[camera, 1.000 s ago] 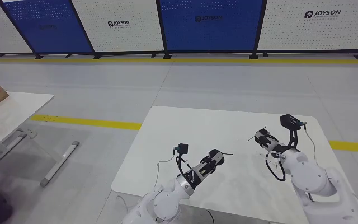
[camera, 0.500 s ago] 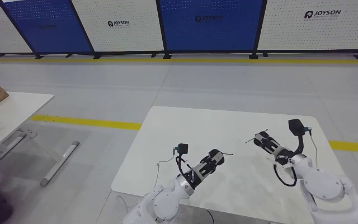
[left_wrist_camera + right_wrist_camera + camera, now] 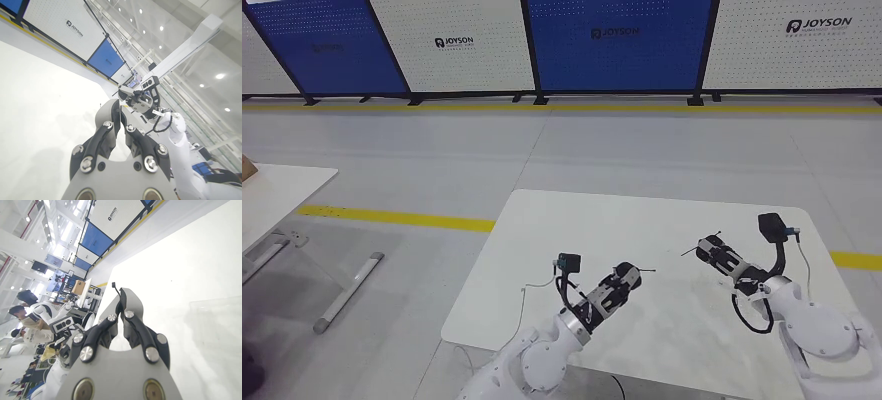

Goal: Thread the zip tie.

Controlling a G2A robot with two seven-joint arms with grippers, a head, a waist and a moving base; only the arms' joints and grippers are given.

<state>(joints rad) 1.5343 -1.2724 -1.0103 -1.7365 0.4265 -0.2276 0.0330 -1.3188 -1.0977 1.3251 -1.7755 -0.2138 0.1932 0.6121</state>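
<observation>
Pinching a thin black zip tie [image 3: 113,284], the right pincer [image 3: 120,298] has its tips pressed together with no gap. The tie is a flat, narrow plastic strip, slightly bowed, with a small square head at the free end. It sticks out past the fingertips and is held in the air over the right half of the surface [image 3: 642,215].

The left pincer [image 3: 120,111] is squeezed tight too, on a hair-thin black strip [image 3: 648,270] that pokes out from its tips. Can't tell whether that is a second tie or a tail end. This pincer sits above about the middle of the surface. The two pincers are well apart, tips roughly facing each other.

The fingers [image 3: 105,113] look the same on both: smooth grey moulded shells, curved and tapering, with black ribbed rubber pads inside. Bent black linkage bars with round silver bolts join them to a grey body.

The surface is plain white, matte and smooth, with rounded corners. Beyond it is a grey glossy floor [image 3: 542,150] with a yellow line [image 3: 392,217]. Blue and white perforated panels [image 3: 622,45] in black frames stand at the back.
</observation>
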